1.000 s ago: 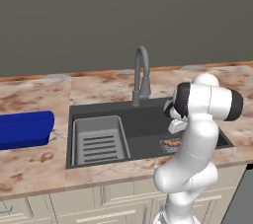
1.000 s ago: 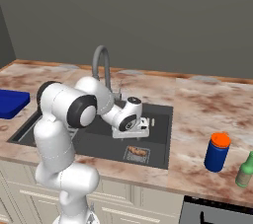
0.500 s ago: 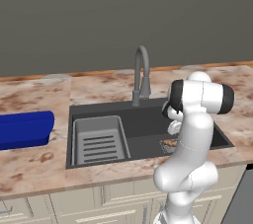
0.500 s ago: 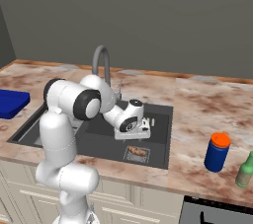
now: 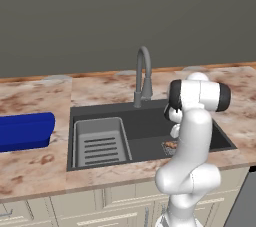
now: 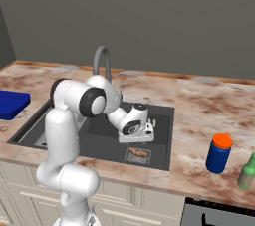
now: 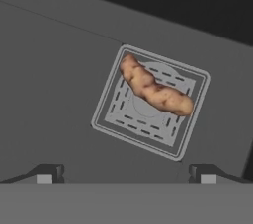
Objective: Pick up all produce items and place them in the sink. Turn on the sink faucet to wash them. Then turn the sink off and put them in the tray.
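Observation:
One produce item (image 7: 155,90), a small lumpy orange-brown piece, lies on the square drain grate (image 7: 148,107) in the dark sink (image 7: 49,94). The right base view shows the same piece (image 6: 139,154) near the front right of the sink (image 6: 160,114). My gripper (image 6: 148,131) hangs open inside the basin, just above and behind the piece, holding nothing. In the hand view my gripper (image 7: 126,176) has its tips spread wide, with the piece ahead of them. The sink faucet (image 5: 143,71) arches over the back rim with no water showing. The blue tray (image 5: 25,131) sits on the counter to the left.
A light grey slatted rack insert (image 5: 100,143) fills the left half of the sink (image 5: 145,131). On the counter to the right stand a blue bottle with an orange cap (image 6: 218,153) and a green bottle (image 6: 246,170). The marble counter (image 5: 45,163) surrounds the basin.
My arm's elbow has swung a little toward the faucet while the hand stayed almost in place over the drain. The jaws stay wide and the piece has not moved.

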Robot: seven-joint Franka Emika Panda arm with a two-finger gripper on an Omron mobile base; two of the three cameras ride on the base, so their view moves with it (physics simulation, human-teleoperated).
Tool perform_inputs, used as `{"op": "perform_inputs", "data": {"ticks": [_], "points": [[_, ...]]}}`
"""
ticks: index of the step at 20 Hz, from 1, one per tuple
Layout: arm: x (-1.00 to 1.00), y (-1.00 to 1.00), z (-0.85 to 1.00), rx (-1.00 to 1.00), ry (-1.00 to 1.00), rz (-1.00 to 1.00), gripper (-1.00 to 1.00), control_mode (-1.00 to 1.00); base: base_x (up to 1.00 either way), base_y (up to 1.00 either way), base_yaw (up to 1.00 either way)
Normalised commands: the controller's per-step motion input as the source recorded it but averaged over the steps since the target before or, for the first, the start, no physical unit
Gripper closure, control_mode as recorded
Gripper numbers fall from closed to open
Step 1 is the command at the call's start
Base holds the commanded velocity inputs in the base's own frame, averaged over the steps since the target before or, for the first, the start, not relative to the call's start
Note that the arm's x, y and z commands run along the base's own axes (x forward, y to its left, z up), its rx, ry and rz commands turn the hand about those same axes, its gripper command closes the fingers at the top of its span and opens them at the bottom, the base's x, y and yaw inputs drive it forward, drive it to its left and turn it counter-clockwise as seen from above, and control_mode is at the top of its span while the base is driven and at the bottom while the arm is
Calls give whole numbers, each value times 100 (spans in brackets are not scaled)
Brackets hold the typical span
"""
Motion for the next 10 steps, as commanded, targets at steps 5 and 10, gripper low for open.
{"op": "perform_inputs", "data": {"ticks": [5,10], "points": [[12,0,-13,0,0,2,-100,-100,0,0,0],[11,0,-15,0,0,2,-100,-100,0,0,0]]}}
